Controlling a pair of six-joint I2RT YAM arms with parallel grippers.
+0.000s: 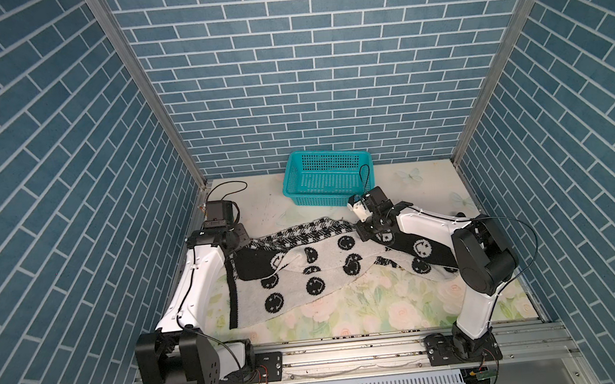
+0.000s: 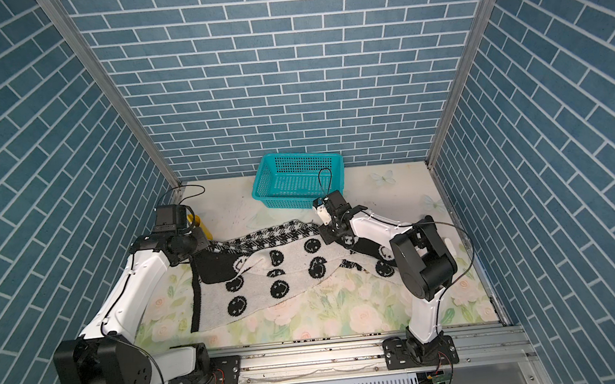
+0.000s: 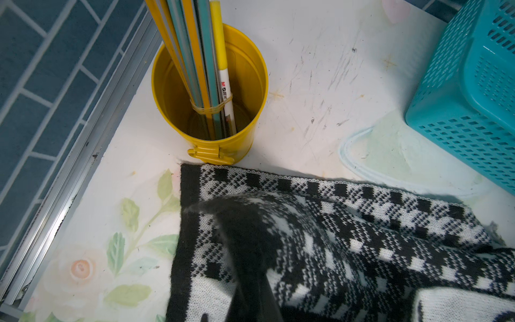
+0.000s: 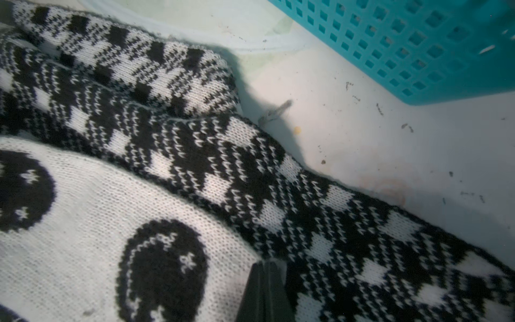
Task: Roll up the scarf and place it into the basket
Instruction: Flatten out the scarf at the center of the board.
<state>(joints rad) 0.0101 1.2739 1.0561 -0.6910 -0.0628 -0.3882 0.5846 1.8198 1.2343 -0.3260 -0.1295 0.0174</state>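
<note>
The black-and-white scarf (image 1: 320,271) (image 2: 267,276) lies spread across the flowered table, its check band along the far edge. My left gripper (image 1: 244,242) (image 2: 204,247) is at the scarf's far left corner. In the left wrist view its dark fingers (image 3: 237,223) are shut, with the check band (image 3: 362,237) bunched round them. My right gripper (image 1: 363,235) (image 2: 327,238) is down on the far edge near the middle. In the right wrist view its jaws (image 4: 269,263) are pressed together on the scarf (image 4: 195,156), where white cloth meets check. The teal basket (image 1: 321,195) (image 2: 291,198) (image 3: 459,111) (image 4: 418,55) stands just behind, with nothing in it.
A yellow pencil cup (image 3: 245,133) (image 2: 206,230) with banded pens stands at the far left, touching the scarf's corner. Blue brick walls close in three sides. The right arm's elbow (image 1: 482,257) hangs over the scarf's right end. The arm bases sit on a rail (image 1: 350,356) at the front.
</note>
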